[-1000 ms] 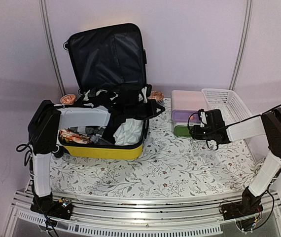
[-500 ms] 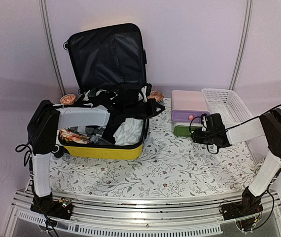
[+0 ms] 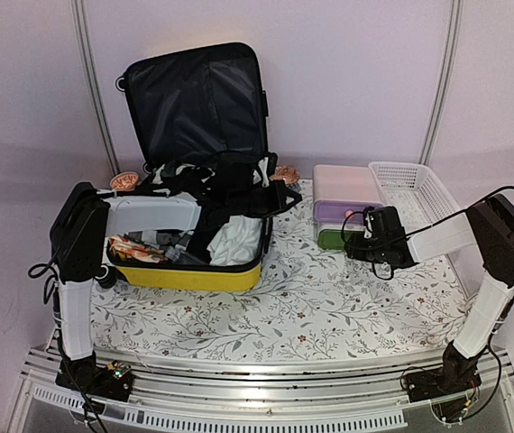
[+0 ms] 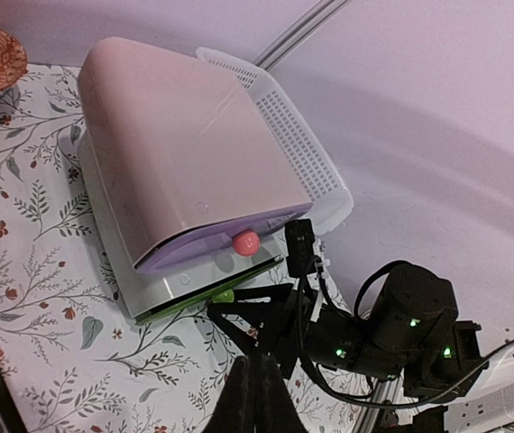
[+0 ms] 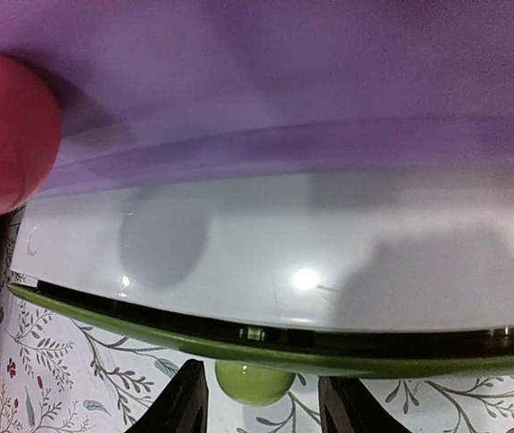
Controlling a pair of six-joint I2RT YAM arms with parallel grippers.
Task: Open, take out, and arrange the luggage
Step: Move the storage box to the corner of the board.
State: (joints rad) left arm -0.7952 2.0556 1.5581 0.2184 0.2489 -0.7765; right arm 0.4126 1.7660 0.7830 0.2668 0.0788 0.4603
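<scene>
Right claw (image 5: 261,406), released, straddles the green knob (image 5: 255,381) of the drawer box (image 3: 343,185); left claw (image 4: 252,401) clenched. Luggage (image 3: 189,275) lies open near that box. Risk: slipping off the round knob, or dragging the box.

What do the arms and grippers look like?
The left arm and right arm have white links, bulky black joint housings, loose black cables. The left gripper and right gripper have black tapered fingers; green lights on the right wrist.
</scene>
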